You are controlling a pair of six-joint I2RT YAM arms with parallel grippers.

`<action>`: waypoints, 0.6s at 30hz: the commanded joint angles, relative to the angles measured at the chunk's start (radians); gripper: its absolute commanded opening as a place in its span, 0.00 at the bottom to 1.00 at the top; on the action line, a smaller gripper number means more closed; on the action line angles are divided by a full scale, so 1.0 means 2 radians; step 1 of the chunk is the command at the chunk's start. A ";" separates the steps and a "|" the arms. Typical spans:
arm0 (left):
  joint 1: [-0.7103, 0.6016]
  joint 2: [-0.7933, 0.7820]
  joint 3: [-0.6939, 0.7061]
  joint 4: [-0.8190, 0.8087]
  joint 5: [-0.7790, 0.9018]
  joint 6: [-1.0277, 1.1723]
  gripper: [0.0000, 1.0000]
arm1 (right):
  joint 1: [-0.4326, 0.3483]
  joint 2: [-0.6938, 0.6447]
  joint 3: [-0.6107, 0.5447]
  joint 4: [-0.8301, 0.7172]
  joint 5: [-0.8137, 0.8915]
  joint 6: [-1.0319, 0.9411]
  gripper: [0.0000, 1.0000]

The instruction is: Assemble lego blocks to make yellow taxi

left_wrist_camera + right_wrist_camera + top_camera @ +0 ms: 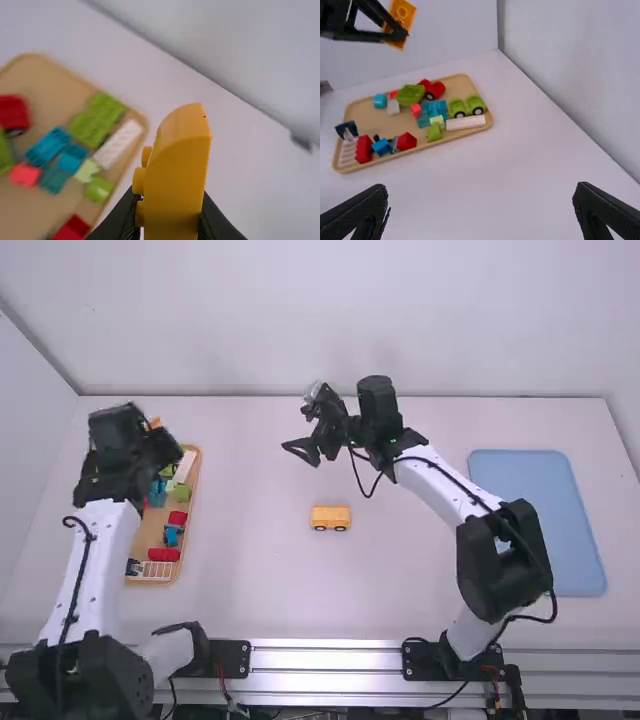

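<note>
High view: yellow block [154,423] mostly hidden

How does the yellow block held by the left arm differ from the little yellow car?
The block is up in the air, gripped in the left arm's jaws, while the car stands on the table with nothing gripping it. The block has a rounded end with round studs sticking out of one side; the car looks boxy and has dark wheels. Both are yellow.
</note>
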 commanded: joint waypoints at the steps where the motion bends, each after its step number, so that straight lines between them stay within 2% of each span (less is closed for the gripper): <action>1: -0.058 0.000 -0.023 0.010 0.031 0.139 0.02 | -0.013 0.031 0.011 0.018 -0.079 0.069 0.99; 4: -0.124 0.004 -0.049 0.054 0.032 0.214 0.02 | -0.026 0.052 0.011 0.043 -0.156 0.084 0.99; 7: -0.168 0.014 -0.080 0.112 0.031 0.275 0.02 | -0.035 0.065 0.011 0.056 -0.179 0.088 0.99; 11: -0.199 0.017 -0.119 0.188 0.031 0.287 0.02 | -0.039 0.069 0.011 0.055 -0.168 0.104 1.00; 15: -0.218 0.019 -0.179 0.305 0.054 0.271 0.02 | -0.037 0.069 0.011 0.054 -0.160 0.120 0.89; 18: -0.217 0.019 -0.202 0.351 0.062 0.230 0.03 | -0.029 0.069 0.011 0.056 -0.122 0.148 0.87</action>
